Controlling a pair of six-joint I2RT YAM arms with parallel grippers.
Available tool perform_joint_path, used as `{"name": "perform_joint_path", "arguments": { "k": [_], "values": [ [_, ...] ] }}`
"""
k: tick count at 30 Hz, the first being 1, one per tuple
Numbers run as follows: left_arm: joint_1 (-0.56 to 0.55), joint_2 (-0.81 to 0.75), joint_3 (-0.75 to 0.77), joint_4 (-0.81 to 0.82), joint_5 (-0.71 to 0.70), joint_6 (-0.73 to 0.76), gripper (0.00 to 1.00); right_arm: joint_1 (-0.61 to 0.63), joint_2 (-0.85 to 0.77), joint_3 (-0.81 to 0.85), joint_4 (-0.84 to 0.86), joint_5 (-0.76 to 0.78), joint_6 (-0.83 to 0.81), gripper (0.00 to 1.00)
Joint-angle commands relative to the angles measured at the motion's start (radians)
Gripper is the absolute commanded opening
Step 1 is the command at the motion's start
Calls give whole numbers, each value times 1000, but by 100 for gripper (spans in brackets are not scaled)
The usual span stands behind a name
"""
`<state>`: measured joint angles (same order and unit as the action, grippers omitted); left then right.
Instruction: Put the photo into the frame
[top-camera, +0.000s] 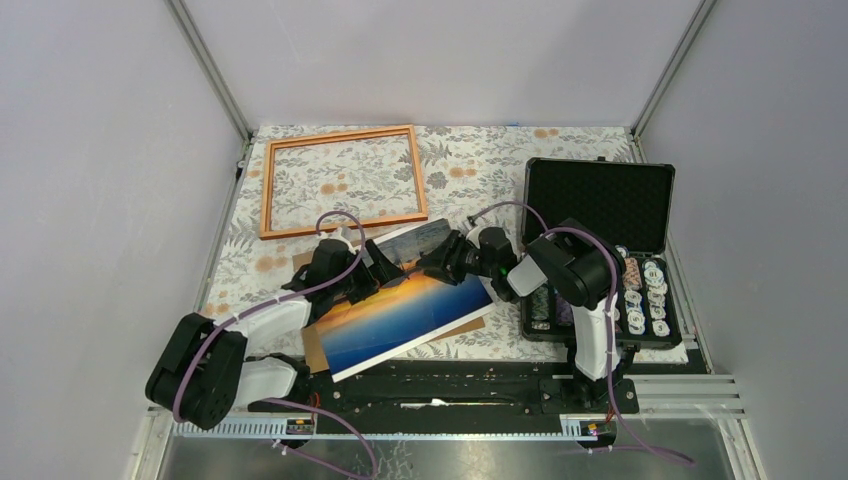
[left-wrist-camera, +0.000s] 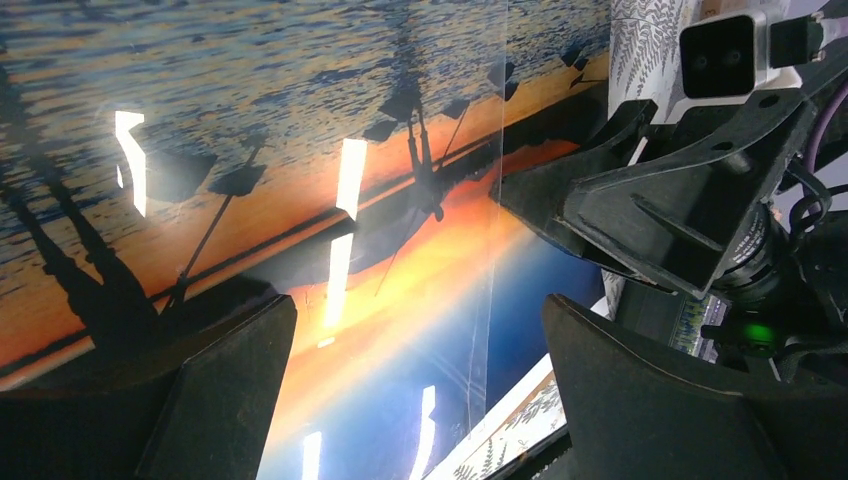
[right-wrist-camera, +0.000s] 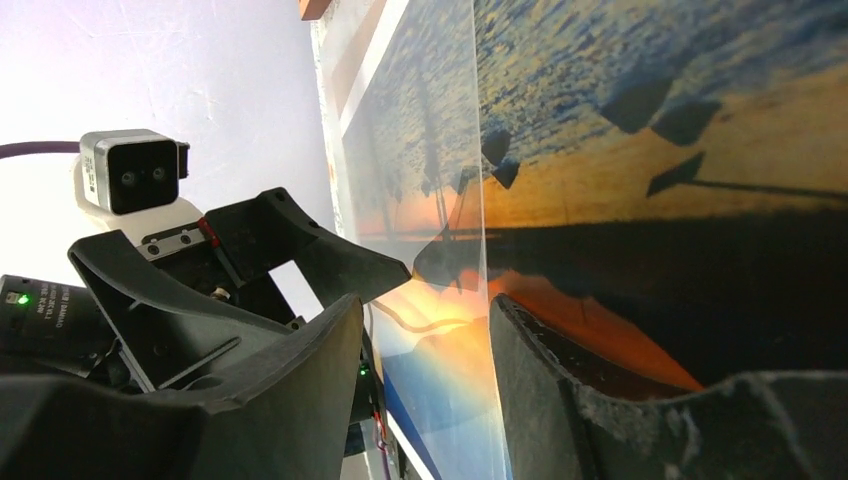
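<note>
One photo (top-camera: 400, 318), one frame (top-camera: 345, 227), one backing board (top-camera: 312, 352), one chip case (top-camera: 600, 205).

I work inside a three-sided enclosure. The plain pale grey back wall (top-camera: 430, 50) meets the matching left wall (top-camera: 90, 200) at a silver aluminium left corner post (top-camera: 212, 70), and the right wall (top-camera: 770, 150) at a right corner post (top-camera: 665, 70). The table carries a white cloth printed with grey leaves and orange flowers (top-camera: 470, 165), lying flat. Along the near edge runs a silver slotted aluminium rail (top-camera: 690, 390), with a dull grey metal sheet (top-camera: 480, 458) just beyond it. Lighting is even and diffuse; shadows on the cloth are soft.
</note>
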<state>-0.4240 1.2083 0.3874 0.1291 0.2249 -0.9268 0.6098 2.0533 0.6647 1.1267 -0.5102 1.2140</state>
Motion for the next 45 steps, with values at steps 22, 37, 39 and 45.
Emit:
{"name": "perform_joint_path", "arguments": {
  "k": [22, 37, 39, 45],
  "values": [
    [-15, 35, -18, 93, 39, -13, 99, 50, -21, 73, 2, -54, 18, 25],
    [-19, -333, 435, -398, -16, 226, 99, 48, -189, 120, -315, 1, -242, 0],
    [-20, -323, 550, -459, -28, 280, 99, 48, -218, 149, -368, 16, -273, 0],
    [-19, -210, 872, -533, -72, 390, 99, 25, -228, 267, -482, 53, -315, 0]
  ]
}}
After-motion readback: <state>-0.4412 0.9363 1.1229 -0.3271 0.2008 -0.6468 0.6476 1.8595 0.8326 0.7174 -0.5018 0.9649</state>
